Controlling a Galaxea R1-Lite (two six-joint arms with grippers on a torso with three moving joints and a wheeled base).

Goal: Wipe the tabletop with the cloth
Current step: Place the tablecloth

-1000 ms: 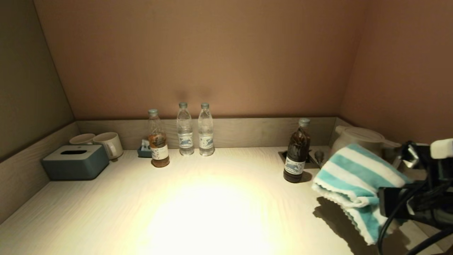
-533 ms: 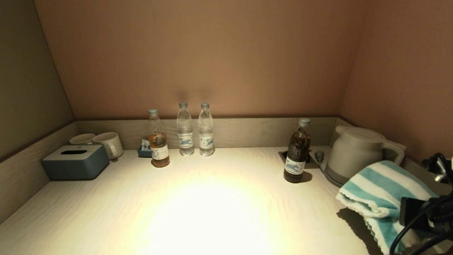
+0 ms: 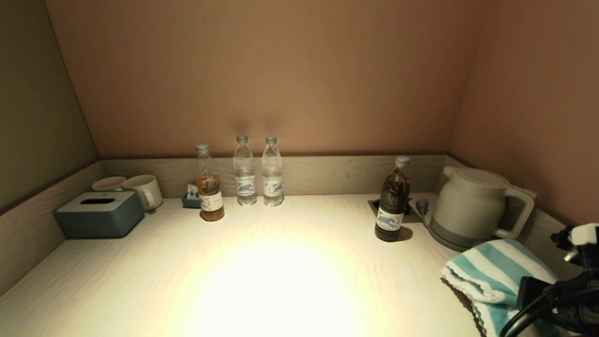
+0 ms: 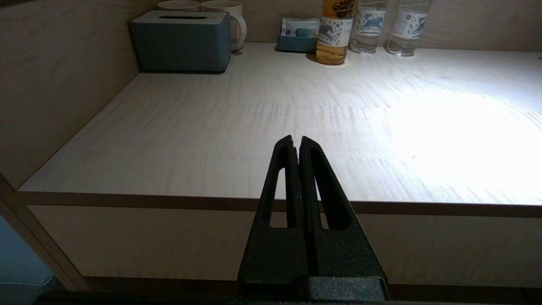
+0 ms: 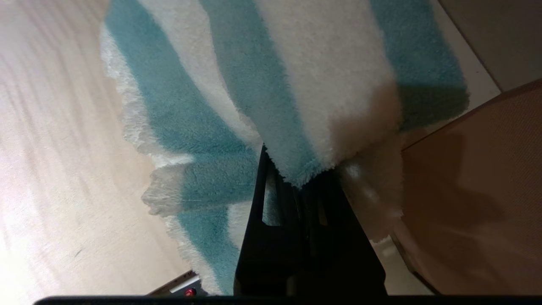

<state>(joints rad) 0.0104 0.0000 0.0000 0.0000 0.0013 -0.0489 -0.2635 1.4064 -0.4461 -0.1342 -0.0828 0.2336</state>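
right gripper [image 5: 296, 178], fingers pinching the cloth [image 3: 496, 276], sits before the kettle [image 3: 472, 208]; next, open and let go of the cloth. left gripper [image 4: 296, 142], fingers closed, parked.

cloth [image 3: 491, 276] cut off, right gripper [image 5: 296, 178] fingertips hidden

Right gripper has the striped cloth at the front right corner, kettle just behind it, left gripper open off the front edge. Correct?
Not quite: the left gripper is shut, fingers together, as the left wrist view shows. The rest holds: the right gripper grips the cloth at the front right corner, the kettle behind it.
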